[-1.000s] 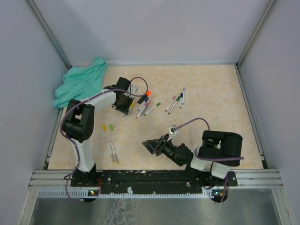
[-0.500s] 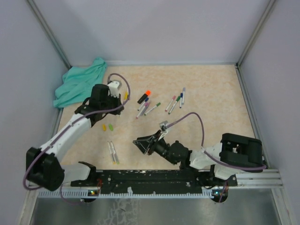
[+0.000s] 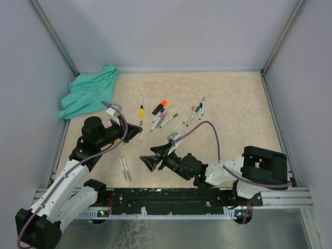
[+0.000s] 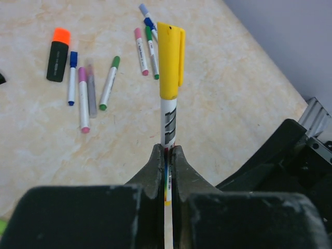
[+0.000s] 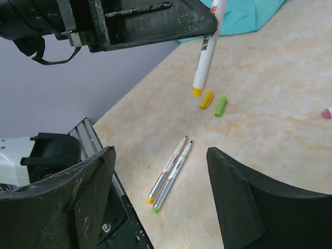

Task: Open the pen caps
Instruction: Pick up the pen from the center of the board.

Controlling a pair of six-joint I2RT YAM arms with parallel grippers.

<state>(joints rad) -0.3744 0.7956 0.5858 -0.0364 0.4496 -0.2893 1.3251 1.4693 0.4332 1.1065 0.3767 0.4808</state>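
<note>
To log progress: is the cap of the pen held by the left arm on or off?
On. The yellow cap sits on the pen; the jaws of the left gripper clamp its barrel.

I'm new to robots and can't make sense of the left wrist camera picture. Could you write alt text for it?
The left gripper pinches a white pen whose yellow cap is on, pointing away over a beige table. Beyond it lie several loose pens with coloured ends and an orange-topped black highlighter.
</note>
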